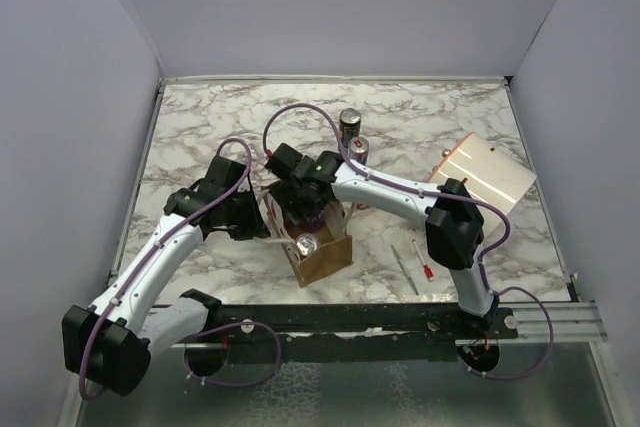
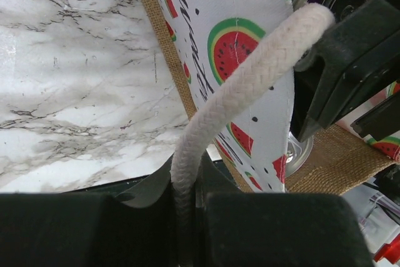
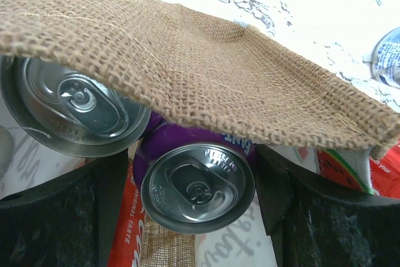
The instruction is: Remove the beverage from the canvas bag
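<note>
To your left, the left gripper (image 2: 187,201) is clamped on the bag's white rope (image 2: 250,73). The bag (image 1: 325,257) stands mid-table, just ahead of the arm bases, with its mouth open and its watermelon lining showing. The right gripper (image 3: 195,170) reaches into it, with the purple can (image 3: 199,192) directly between its fingers (image 3: 62,217). They sit close on either side of the can, but they do not pinch it. A silver can (image 3: 69,104) lies just in front of the purple one, under the burlap flap. Further right, beyond the bag, two cans (image 1: 349,125) stand on the table (image 1: 200,127).
</note>
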`<action>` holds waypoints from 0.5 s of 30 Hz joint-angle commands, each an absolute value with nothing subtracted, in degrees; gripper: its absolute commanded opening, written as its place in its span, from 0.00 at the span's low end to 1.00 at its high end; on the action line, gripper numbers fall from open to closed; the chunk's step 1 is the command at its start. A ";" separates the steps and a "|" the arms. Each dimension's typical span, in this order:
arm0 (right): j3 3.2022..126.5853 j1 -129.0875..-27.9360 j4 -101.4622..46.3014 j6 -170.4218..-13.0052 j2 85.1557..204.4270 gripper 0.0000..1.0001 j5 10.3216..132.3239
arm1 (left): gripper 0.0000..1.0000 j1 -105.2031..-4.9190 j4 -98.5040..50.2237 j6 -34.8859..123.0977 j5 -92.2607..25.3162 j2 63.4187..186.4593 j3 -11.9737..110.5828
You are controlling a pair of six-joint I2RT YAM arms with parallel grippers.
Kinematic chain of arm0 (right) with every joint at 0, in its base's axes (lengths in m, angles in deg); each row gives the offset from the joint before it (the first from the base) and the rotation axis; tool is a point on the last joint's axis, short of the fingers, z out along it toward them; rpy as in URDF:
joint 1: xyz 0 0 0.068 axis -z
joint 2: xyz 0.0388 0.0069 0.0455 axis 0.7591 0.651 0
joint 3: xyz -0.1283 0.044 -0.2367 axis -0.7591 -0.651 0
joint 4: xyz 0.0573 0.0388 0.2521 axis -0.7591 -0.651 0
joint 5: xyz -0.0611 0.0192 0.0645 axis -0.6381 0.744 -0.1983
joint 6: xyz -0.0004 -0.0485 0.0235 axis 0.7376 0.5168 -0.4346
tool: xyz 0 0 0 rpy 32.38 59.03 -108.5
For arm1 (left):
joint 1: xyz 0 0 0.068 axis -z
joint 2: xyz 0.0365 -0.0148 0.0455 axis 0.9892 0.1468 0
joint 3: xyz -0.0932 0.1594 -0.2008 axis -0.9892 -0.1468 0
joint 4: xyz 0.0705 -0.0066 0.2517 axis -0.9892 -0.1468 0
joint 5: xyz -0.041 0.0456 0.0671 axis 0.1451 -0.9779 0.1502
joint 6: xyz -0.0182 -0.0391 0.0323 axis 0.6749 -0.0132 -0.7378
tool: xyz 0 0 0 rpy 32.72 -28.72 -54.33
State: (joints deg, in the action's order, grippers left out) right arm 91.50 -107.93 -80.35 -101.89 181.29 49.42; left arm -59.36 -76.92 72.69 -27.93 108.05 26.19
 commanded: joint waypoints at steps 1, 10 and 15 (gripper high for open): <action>91.58 -107.92 -77.77 -100.74 183.59 0.79 48.64 | 0.00 -59.32 -76.38 72.68 -28.46 108.43 26.98; 88.53 -107.82 -75.57 -100.42 184.28 0.78 48.98 | 0.00 -59.29 -76.39 72.69 -28.39 108.94 27.16; 87.00 -107.84 -74.91 -100.44 184.39 0.81 49.16 | 0.00 -59.32 -76.30 72.85 -28.37 108.74 27.09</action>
State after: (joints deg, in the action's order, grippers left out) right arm 89.44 -107.93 -77.11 -101.11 181.81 49.44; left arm -59.36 -76.90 72.69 -27.93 108.82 26.19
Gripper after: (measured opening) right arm 0.791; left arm 0.092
